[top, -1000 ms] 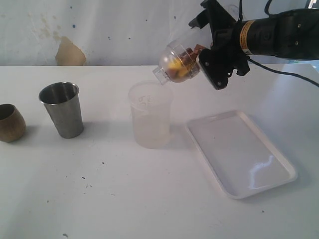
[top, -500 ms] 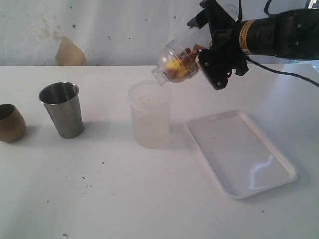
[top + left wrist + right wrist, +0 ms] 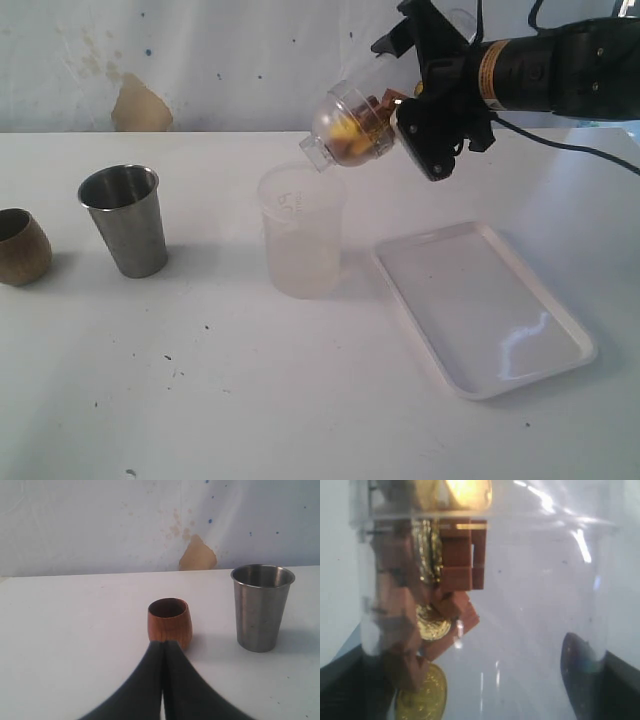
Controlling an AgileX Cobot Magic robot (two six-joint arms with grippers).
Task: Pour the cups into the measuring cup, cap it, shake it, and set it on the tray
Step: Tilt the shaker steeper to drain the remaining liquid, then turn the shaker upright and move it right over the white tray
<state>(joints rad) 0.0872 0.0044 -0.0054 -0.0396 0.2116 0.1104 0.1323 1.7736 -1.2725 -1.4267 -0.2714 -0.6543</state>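
Exterior view: the right gripper is clamped on the clear measuring cup and holds it tipped steeply in the air, just above and slightly behind the frosted cup, with what looks like its cap pointing down toward that cup's rim. Off to the frosted cup's left, well apart from it, stand the steel tumbler and, farther out, the wooden cup. The tray lies just beside it on the other side. The left gripper hangs with its jaws pressed together on nothing, out of this view and well back from the wooden cup. My worry is the cap: with the load of gold coins and brown blocks lying against that low end, a loose fit could let it pop and spill everything over the table. A smooth wall might also slip in the jaws, or the cup could clip the frosted cup on its way to the tray. I count one measuring cup, one frosted cup, one tumbler, one wooden cup and one tray; the coins and blocks are several, too jumbled to number.
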